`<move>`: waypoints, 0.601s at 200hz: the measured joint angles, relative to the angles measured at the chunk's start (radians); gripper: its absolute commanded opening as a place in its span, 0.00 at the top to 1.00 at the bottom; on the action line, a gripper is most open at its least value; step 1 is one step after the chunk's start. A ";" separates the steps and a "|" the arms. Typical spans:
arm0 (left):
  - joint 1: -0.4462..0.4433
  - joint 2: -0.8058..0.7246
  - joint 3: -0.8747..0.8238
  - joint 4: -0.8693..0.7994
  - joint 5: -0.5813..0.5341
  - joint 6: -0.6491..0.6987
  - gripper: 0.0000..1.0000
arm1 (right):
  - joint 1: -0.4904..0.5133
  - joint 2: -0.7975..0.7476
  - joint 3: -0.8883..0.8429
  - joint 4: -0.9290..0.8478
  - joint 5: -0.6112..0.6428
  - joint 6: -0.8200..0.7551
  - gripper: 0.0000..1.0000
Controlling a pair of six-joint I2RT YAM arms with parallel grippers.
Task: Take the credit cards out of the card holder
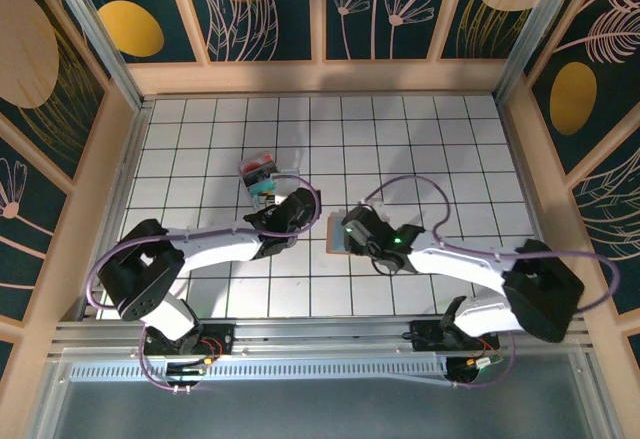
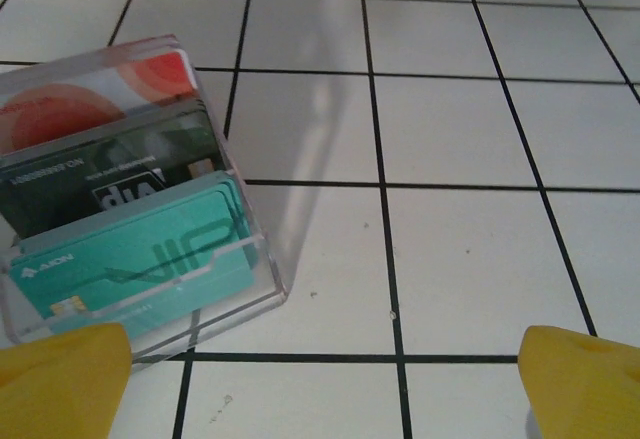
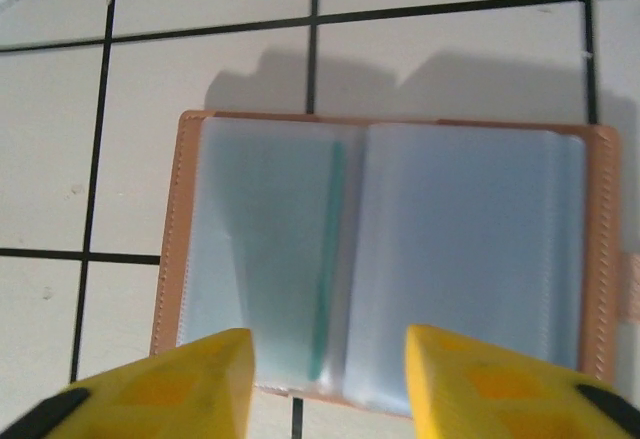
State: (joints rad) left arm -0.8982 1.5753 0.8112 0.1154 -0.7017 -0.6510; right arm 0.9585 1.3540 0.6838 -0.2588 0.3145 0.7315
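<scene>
The card holder [image 3: 470, 249] lies open and flat on the tiled table, tan leather around grey-blue sleeves. A thin teal edge [image 3: 325, 259] shows in the left sleeve beside the spine; I cannot tell whether it is a card. My right gripper [image 3: 330, 384] is open over the holder's near edge, one yellow finger on each side of the spine, holding nothing. From above, the card holder [image 1: 336, 235] sits half under the right gripper [image 1: 352, 233]. My left gripper [image 2: 322, 387] is wide open and empty, just short of a clear box.
The clear plastic box [image 2: 130, 209] holds a teal card [image 2: 140, 254], a dark green card [image 2: 100, 174] and a red-orange card [image 2: 100, 94], all standing on edge. In the top view the box [image 1: 258, 172] is left of centre. Wooden walls ring the white grid table [image 1: 430, 139].
</scene>
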 measured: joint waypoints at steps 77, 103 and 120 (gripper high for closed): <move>0.016 -0.039 -0.047 -0.016 -0.015 -0.075 0.01 | 0.025 0.235 0.120 0.001 0.025 -0.023 0.40; 0.017 -0.039 -0.047 -0.016 -0.016 -0.077 0.01 | 0.023 0.257 0.120 0.018 0.016 -0.031 0.39; 0.017 -0.039 -0.047 -0.017 -0.018 -0.077 0.01 | 0.023 0.264 0.120 0.035 0.003 -0.042 0.37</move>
State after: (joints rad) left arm -0.8814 1.5364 0.7647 0.0986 -0.7200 -0.7277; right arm 0.9813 1.6180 0.8036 -0.2241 0.3180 0.6895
